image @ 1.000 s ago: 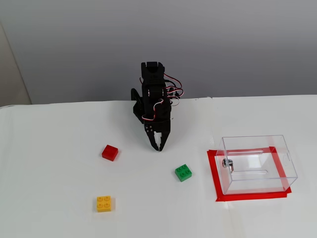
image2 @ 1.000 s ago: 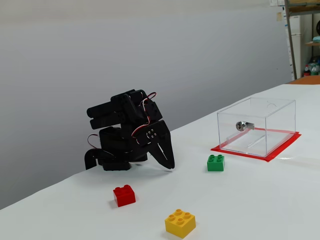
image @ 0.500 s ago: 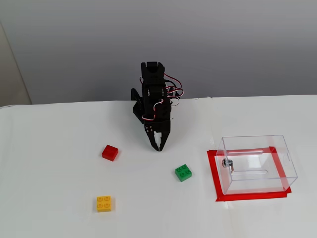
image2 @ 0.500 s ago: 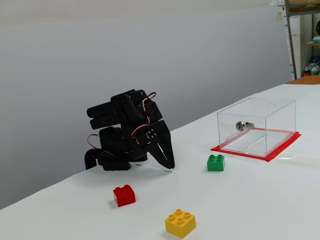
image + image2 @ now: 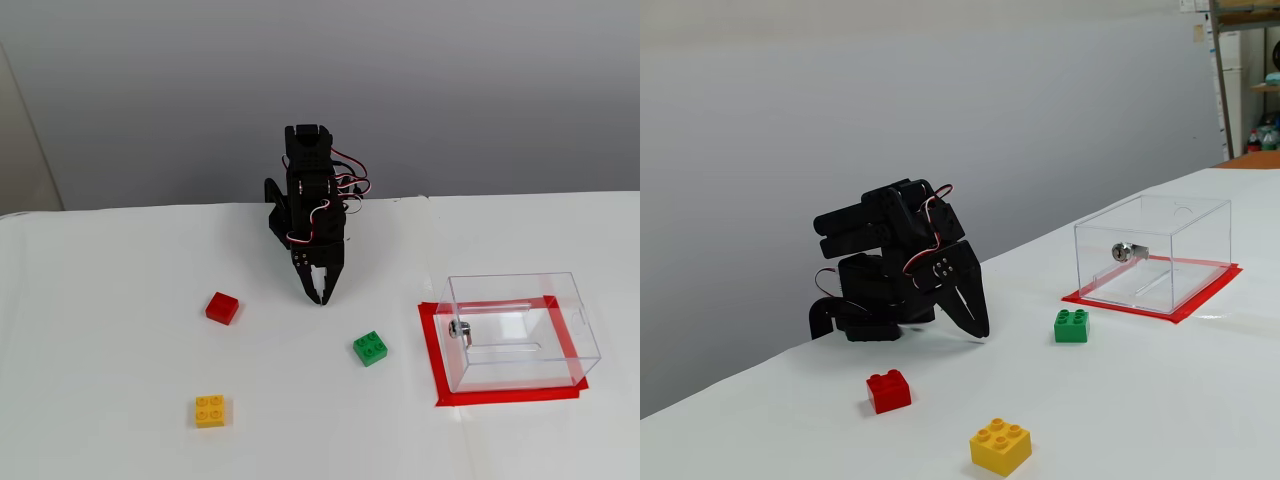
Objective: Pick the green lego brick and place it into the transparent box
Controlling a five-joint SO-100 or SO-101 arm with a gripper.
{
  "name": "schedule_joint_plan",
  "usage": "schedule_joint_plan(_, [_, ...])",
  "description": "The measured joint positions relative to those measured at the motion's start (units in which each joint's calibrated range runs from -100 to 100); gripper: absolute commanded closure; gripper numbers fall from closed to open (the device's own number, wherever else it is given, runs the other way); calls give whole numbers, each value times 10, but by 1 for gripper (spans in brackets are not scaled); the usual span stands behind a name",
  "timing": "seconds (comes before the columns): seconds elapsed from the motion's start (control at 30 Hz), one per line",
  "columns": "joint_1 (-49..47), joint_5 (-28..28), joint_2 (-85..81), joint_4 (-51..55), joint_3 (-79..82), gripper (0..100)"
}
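Both fixed views showed the green lego brick (image 5: 371, 348) on the table, near the pincer (image 5: 320, 296), toward the transparent box (image 5: 520, 330). The pincer's fingers were pressed together. Nothing had moved since earlier; picking hadn't begun.

The black arm (image 5: 307, 195) sits folded low over its base, its upper links doubled back on themselves and red and white wires looping along the side. The gripper (image 5: 320, 297) points down towards the table, with its tips close to the surface in both fixed views. Its two fingers lie together at the tips with a small gap showing between them higher up, forming a narrow wedge (image 5: 980, 330). It holds nothing, and nothing is touching it
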Motion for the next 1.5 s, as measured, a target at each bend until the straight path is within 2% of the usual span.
schedule_joint_plan(0.37, [-2,0,11,-43,-44,99])
schedule_joint_plan(0.8, [-67,13,226,-179,-159,99])
schedule_joint_plan(1.13, [-182,13,384,-185,-293,99])
schedule_joint_plan(1.5, [-225,13,556,-185,-424,98])
